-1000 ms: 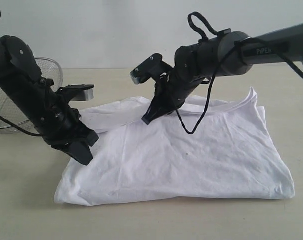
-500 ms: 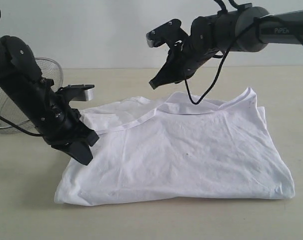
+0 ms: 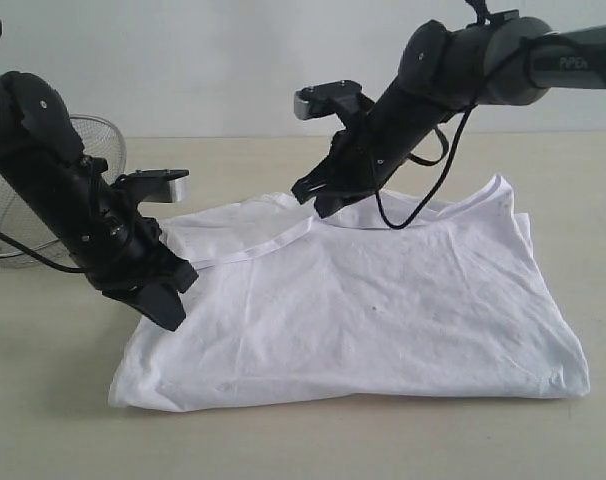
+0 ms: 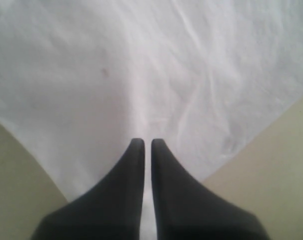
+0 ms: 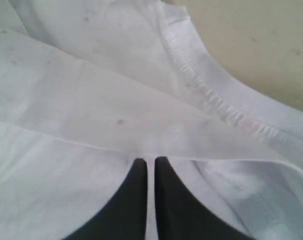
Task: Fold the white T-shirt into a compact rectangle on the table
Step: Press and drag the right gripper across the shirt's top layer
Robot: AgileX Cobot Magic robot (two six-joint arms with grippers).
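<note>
T-shirt (image 3: 383, 300) on table (image 3: 63, 420), mesh bowl (image 3: 93, 140) behind-left, both hands above it

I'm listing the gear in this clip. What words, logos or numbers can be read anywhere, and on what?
"PiPE": small pale letters on the right arm, near the picture's edge; anything after those letters is too blurred to read.
T-shirt: no print or label shows on the fabric in any view.
Both wrist views: no text.
</note>
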